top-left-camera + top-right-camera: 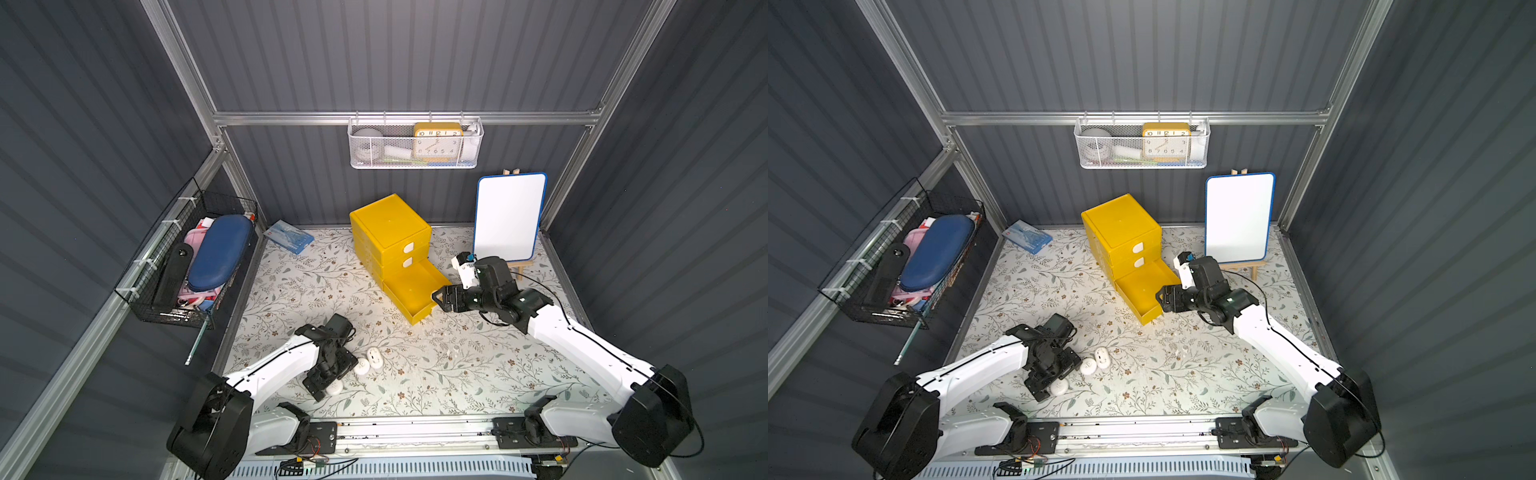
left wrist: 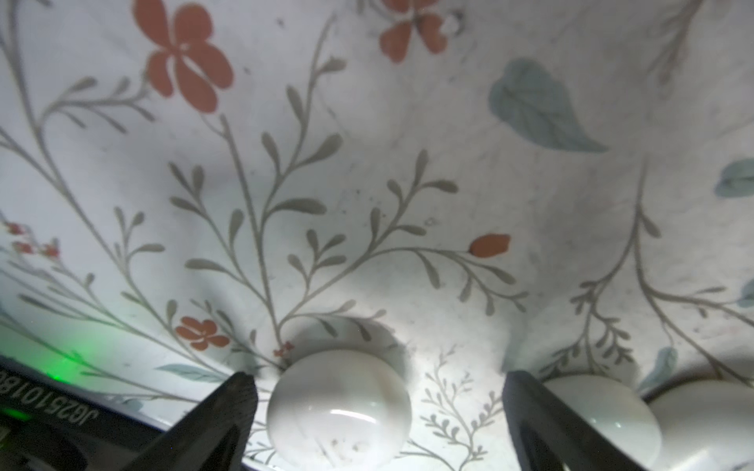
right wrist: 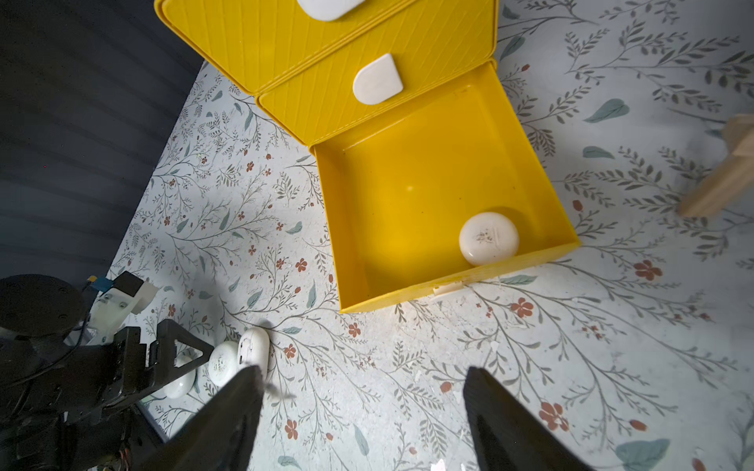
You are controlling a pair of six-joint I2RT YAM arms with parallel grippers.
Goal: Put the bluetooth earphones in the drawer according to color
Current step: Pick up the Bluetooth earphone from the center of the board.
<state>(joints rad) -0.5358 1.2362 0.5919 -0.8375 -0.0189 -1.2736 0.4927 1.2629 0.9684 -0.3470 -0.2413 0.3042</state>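
The yellow drawer cabinet (image 1: 390,224) stands at the back middle with its bottom drawer (image 3: 408,183) pulled out. One white earphone case (image 3: 488,238) lies inside it, near the front wall. My right gripper (image 1: 437,297) hovers open and empty beside that drawer's front corner, its dark fingers (image 3: 240,407) spread wide above the mat. My left gripper (image 1: 334,380) is low over the mat and open, with a white case (image 2: 338,407) lying between its fingers (image 2: 228,412), which stand apart from it. Two more white cases (image 1: 361,365) (image 1: 375,357) lie right beside it.
A whiteboard on a wooden easel (image 1: 509,218) stands just behind my right arm. A blue packet (image 1: 289,237) lies at the back left of the floral mat. A black wire basket (image 1: 195,257) hangs on the left wall, a white mesh basket (image 1: 415,143) on the back wall.
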